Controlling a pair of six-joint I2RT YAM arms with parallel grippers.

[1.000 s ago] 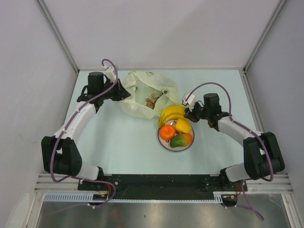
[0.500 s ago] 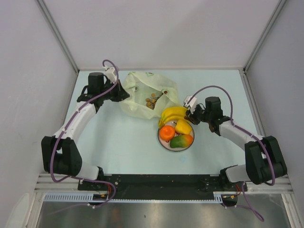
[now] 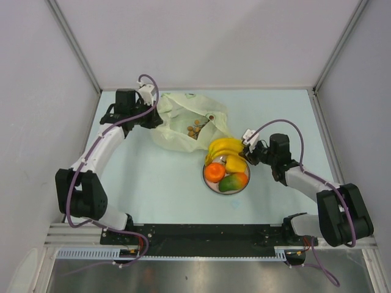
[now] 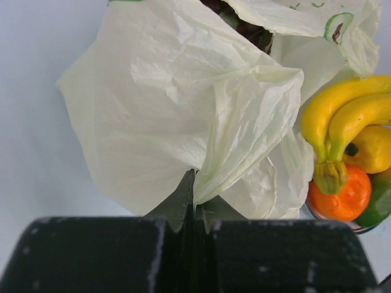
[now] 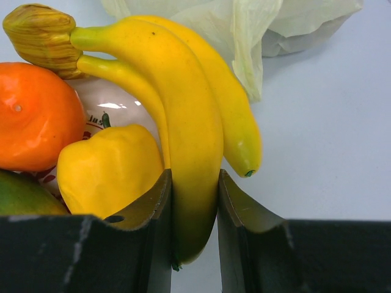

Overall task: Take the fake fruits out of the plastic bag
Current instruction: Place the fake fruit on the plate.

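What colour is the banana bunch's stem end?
The stem end is streaked olive-brown, clearest in the right wrist view.

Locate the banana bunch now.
Top view, right of centre: the banana bunch rests on the plate, beside the plastic bag, held by the right gripper.

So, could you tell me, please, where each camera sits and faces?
Top external: fixed above and behind, looking down on the table; left arm and right arm show.
Left wrist: looks along the left hand, shut on the plastic bag; fingers show.
Right wrist: looks along the right hand, gripping the banana bunch; fingers show.
Shared by all: plastic bag, banana bunch.
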